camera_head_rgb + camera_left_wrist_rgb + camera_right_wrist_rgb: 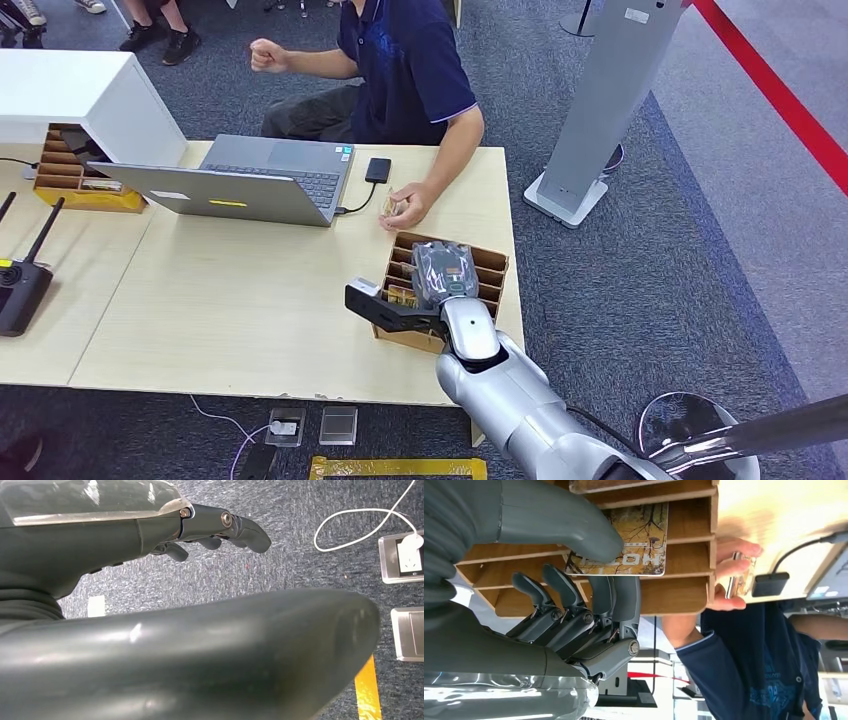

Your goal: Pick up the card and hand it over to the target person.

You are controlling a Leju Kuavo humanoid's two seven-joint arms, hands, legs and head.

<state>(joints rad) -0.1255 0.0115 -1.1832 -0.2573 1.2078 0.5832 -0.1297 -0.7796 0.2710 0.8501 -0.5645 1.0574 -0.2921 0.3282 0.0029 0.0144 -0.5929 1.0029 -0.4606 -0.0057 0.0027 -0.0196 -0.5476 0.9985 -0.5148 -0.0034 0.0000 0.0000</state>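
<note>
A brown slotted card box (492,264) stands at the table's near right corner. My right hand (441,272) reaches down into it. In the right wrist view the card (640,534), yellow-brown with a tree picture, still sits in a slot of the box (684,592). My right hand (584,600) pinches it, thumb on its face and fingers behind. The target person (410,60) in a dark blue shirt sits across the table. Their hand (405,207) rests just beyond the box and holds a small item. My left hand (210,527) hangs over the carpet, fingers loosely apart and holding nothing.
An open laptop (250,180) with a black drive (378,169) plugged in sits at the table's far middle. A white box (80,95), another brown box (75,180) and a black antenna device (20,285) are at the left. A grey stand (600,110) rises right of the table.
</note>
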